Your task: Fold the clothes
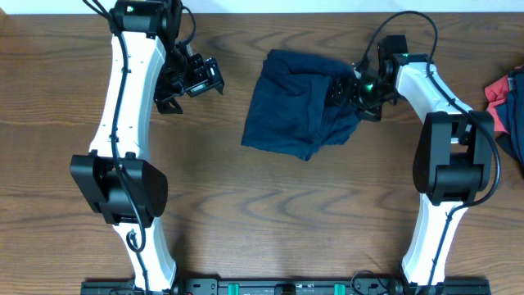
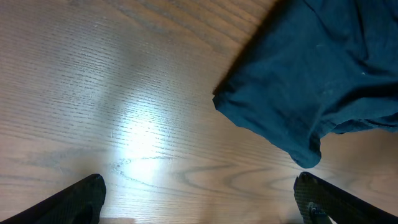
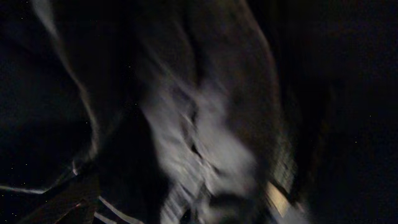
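The clothes (image 1: 299, 102) are a dark navy garment lying crumpled and partly folded on the wooden table, at the back centre. My right gripper (image 1: 348, 90) is at the garment's right edge, pushed into the fabric and wide open. The right wrist view is blurred and filled with dark cloth (image 3: 205, 124) close to the lens. My left gripper (image 1: 196, 78) is open and empty, hovering over bare table to the left of the garment. In the left wrist view, its fingers (image 2: 199, 205) are spread wide and a corner of the garment (image 2: 311, 81) lies at the upper right.
A pile of red and dark cloth (image 1: 508, 102) lies at the table's right edge. The wooden table (image 1: 270, 213) stretches in front of the garment between the two arm bases.
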